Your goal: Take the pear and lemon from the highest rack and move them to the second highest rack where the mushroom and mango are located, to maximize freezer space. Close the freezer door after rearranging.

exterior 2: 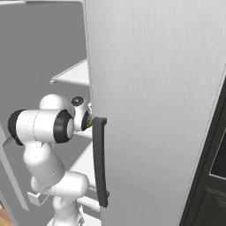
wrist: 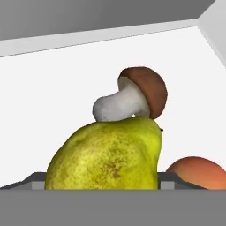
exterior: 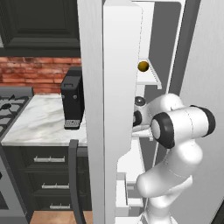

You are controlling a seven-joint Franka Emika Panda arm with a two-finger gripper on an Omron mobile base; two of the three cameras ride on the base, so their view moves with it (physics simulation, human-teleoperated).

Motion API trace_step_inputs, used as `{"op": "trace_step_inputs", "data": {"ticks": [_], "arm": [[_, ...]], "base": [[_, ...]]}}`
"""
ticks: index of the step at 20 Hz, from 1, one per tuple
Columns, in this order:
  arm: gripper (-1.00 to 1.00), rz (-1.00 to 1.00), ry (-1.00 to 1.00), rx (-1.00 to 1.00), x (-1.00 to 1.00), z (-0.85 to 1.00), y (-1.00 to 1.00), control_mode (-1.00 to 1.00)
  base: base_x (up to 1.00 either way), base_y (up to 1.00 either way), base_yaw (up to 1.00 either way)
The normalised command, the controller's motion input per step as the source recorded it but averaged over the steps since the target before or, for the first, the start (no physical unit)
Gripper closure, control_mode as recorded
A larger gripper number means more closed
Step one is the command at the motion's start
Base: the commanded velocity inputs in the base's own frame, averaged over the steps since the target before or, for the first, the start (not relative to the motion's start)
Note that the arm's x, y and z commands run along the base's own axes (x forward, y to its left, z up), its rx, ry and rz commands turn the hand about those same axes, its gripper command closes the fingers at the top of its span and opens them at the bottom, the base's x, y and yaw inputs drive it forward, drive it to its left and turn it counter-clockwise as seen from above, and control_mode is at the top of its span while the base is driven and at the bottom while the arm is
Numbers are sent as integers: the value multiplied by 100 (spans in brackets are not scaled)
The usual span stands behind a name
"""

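In the hand view a big yellow-green pear (wrist: pixel 108 156) sits between my gripper (wrist: pixel 102 183) fingertips, whose dark tips (wrist: pixel 33 181) show at either side of it; the gripper looks shut on the pear. Just behind it on the white shelf (wrist: pixel 53 97) lies a brown-capped mushroom (wrist: pixel 132 97). The orange mango (wrist: pixel 196 172) is at the lower right. In the left base view my arm reaches into the freezer (exterior: pixel 151 78) behind the open freezer door (exterior: pixel 120 87). A dull golden-brown ball (exterior: pixel 143 66), perhaps the lemon, rests on the shelf above. The other door's dark bar handle (exterior 2: pixel 99 163) faces the right base camera.
A black coffee machine (exterior: pixel 72 103) stands on the marble counter (exterior: pixel 39 118) left of the freezer, with a stove (exterior: pixel 8 109) further left and dark drawers (exterior: pixel 48 175) below. The open door (exterior 2: pixel 154 110) stands close to my arm's left side.
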Motion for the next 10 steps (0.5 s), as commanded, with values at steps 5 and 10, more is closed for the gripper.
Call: {"op": "trace_step_inputs", "data": {"ticks": [5, 10], "arm": [[100, 0, 0, 0, 52, -46, -10, -100], [-100, 0, 0, 0, 33, -58, 0, -100]], "base": [[0, 0, 0], [0, 0, 0]]}}
